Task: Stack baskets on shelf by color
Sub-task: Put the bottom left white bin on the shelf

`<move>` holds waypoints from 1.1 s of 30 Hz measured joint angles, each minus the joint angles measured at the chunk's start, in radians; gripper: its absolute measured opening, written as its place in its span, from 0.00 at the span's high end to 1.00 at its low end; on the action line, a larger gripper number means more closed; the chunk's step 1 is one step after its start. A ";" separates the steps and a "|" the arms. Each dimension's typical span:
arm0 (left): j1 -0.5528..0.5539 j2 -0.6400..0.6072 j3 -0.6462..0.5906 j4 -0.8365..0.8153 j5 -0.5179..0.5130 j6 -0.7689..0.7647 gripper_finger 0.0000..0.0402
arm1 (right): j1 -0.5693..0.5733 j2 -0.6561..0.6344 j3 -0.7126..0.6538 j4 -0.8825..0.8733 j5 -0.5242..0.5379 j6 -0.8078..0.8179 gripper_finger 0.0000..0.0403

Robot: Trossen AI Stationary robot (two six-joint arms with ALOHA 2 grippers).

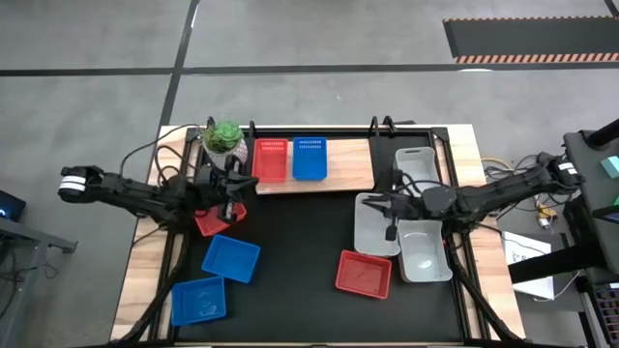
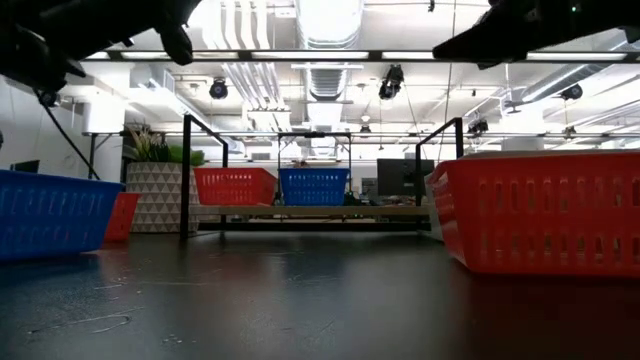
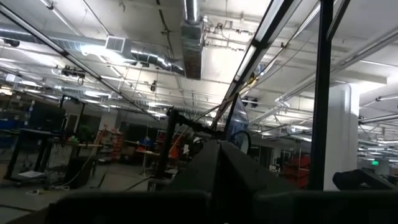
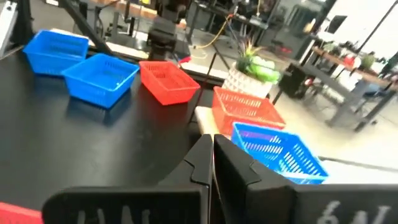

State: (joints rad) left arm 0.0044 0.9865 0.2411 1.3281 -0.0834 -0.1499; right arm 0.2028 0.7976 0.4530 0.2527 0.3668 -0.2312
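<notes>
On the light-wood shelf (image 1: 348, 166) at the table's far side, a red basket (image 1: 270, 159) and a blue basket (image 1: 309, 159) stand side by side. On the black tabletop lie two blue baskets (image 1: 230, 258) (image 1: 197, 300), a red basket (image 1: 364, 275) and three whitish ones (image 1: 416, 164) (image 1: 377, 224) (image 1: 424, 249). Another red basket (image 1: 211, 222) lies partly under my left arm. My left gripper (image 1: 242, 187) hovers shut above it, tipped upward and holding nothing. My right gripper (image 4: 211, 149) is shut and bare, held level above the whitish baskets, pointing toward the table's left.
A white plant pot (image 1: 222, 140) stands at the shelf's left end. Black frame posts (image 2: 186, 180) rise at the shelf's ends. Bare black tabletop (image 1: 300, 232) lies between the two arms. In the low view the near red basket (image 2: 545, 210) fills the right side.
</notes>
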 joint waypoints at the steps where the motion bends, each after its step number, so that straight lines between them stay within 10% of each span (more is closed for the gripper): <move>1: 0.000 0.008 0.004 0.000 0.000 0.000 1.00 | 0.000 -0.006 0.000 -0.009 0.001 0.031 0.98; 19: 0.001 0.029 0.015 -0.001 0.000 0.008 1.00 | 0.105 0.204 0.365 -0.803 -0.159 0.424 0.57; 33: 0.001 0.032 0.015 -0.002 0.000 0.008 1.00 | 0.155 0.392 0.510 -1.136 -0.305 0.561 0.60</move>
State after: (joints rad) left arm 0.0051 1.0187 0.2558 1.3258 -0.0830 -0.1417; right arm 0.3580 1.1893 0.9626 -0.8837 0.0616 0.3295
